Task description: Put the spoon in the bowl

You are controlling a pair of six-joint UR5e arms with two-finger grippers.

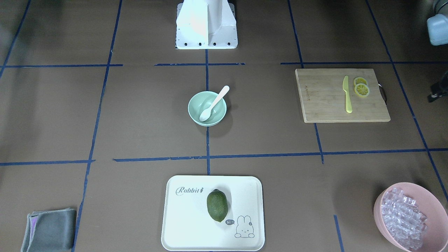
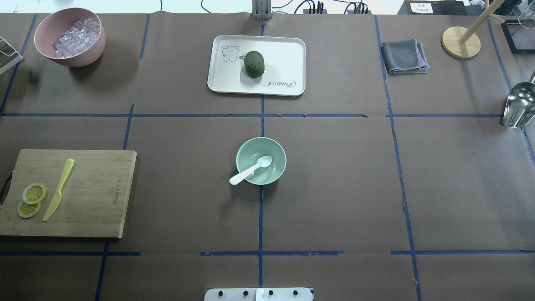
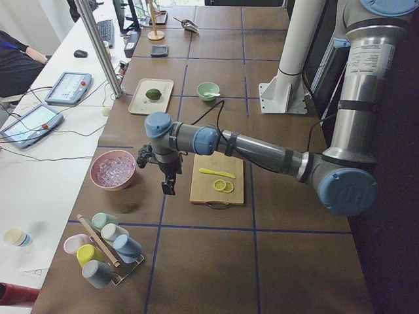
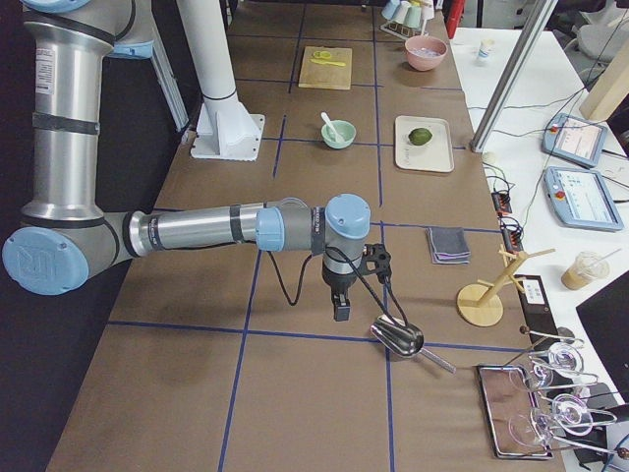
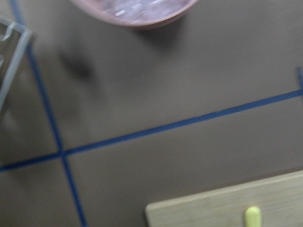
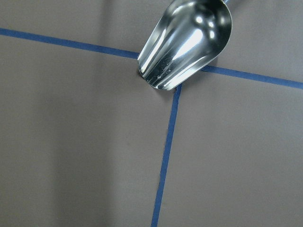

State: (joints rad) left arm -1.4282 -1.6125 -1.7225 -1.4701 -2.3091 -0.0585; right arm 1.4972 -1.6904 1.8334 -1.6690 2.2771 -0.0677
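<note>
A: Bench [image 2: 342, 188] stock, overhead view, L to R. Far L?
B: Pink bowl [image 2: 87, 54], upright, w/ clear cubes [image 2: 77, 35] inside. Nearer the robot: cutting board [image 2: 96, 184], flat. On it lay lemon slices [image 2: 34, 193], two, overlapping, and a yellow knife [image 2: 58, 189] just beside them.

A: Ctr?
B: Far ctr: tray [image 2: 288, 54], white, w/ one green fruit [image 2: 254, 64] on it. Mid ctr: bowl [image 2: 279, 155], mint green, upright, sat on a blue tape line [image 2: 260, 217].

A: Task item?
B: Spoon [image 2: 250, 170], white, was in the bowl. Scoop rested on the inside. Handle leaned on the rim and stuck out past it, toward the robot's L and base. Both tools were well apart from it.

A: R side?
B: Far R: grey cloth [image 2: 404, 56], folded. Next: wooden stand [image 2: 460, 47], round base, tilted rod. R edge: metal scoop [image 2: 518, 104].

A: Tools?
B: Left tool [image 3: 169, 186] showed clearly in a side view only. It hung over the bench between pink bowl and cutting board, pointing down. Spread or pressed together: spread. Right tool [image 4: 341, 310], likewise side view only, hung above the bench near the metal scoop, apart from it. Couldn't tell its state.
</note>
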